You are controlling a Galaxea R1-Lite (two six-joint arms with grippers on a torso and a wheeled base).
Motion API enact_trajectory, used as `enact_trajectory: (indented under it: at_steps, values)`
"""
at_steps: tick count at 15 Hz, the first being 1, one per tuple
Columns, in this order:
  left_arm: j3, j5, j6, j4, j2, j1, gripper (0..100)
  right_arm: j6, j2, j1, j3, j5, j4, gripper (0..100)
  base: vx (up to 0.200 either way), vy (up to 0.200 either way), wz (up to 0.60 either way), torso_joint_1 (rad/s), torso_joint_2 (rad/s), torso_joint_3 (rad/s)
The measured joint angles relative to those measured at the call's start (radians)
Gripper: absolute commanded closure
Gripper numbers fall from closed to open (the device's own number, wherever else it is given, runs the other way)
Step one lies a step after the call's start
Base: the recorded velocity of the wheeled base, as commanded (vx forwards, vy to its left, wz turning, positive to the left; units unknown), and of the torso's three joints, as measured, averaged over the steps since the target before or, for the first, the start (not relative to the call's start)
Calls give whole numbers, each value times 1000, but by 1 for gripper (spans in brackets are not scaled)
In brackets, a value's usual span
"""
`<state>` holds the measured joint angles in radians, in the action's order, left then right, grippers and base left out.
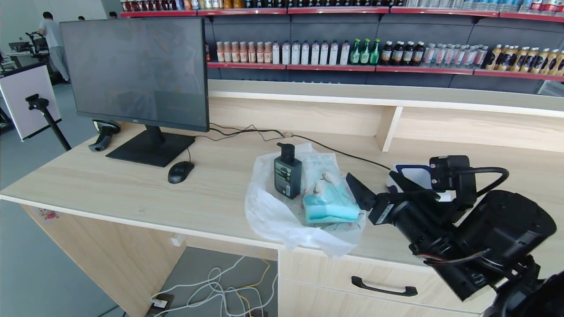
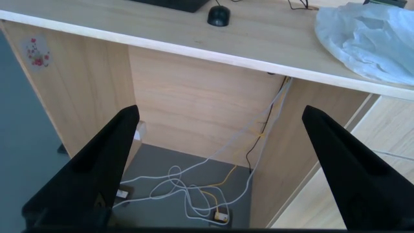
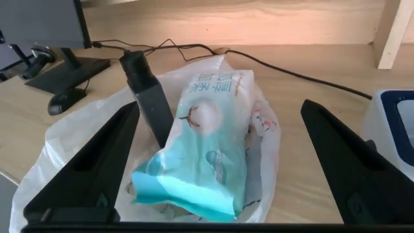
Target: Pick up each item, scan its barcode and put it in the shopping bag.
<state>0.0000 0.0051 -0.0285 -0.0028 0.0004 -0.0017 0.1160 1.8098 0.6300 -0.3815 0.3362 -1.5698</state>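
Shop checkout, bottle-stocked shelves, counter, monitor

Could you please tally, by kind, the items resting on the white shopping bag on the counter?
black pump bottle: 1
teal and white soft pack: 1
Total: 2

Bright, even light lies on the counter, with only a small soft shadow under the mouse just in front of the monitor. The monitor's dark screen carries faint pale reflections. Right of the monitor, the plastic bag shows a mild sheen. Behind the monitor, the shelves bow toward the head view's edges. Below the monitor, the space under the counter is dimmer.
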Motion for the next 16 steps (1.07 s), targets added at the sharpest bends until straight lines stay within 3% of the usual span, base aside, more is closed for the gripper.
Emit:
enact_trajectory:
  at_steps: [4, 6, 10, 16]
  values:
    - [0, 0, 0, 1, 0, 0, 0, 13, -214, -44, 269, 0, 0, 0, 0, 0, 0, 0, 0, 0]
    - [0, 0, 0, 1, 0, 0, 0, 14, -310, -121, 344, 1, 0, 0, 0, 0, 0, 0, 0, 0]
    - [0, 0, -1, 1, 0, 1, 0, -1, -453, -293, 379, -1, 0, 0, 0, 0, 0, 0, 0, 0]
    - [0, 0, -2, 1, 0, 0, 0, -2, -670, -634, 381, -40, 0, 0, 0, 0, 0, 0, 0, 0]
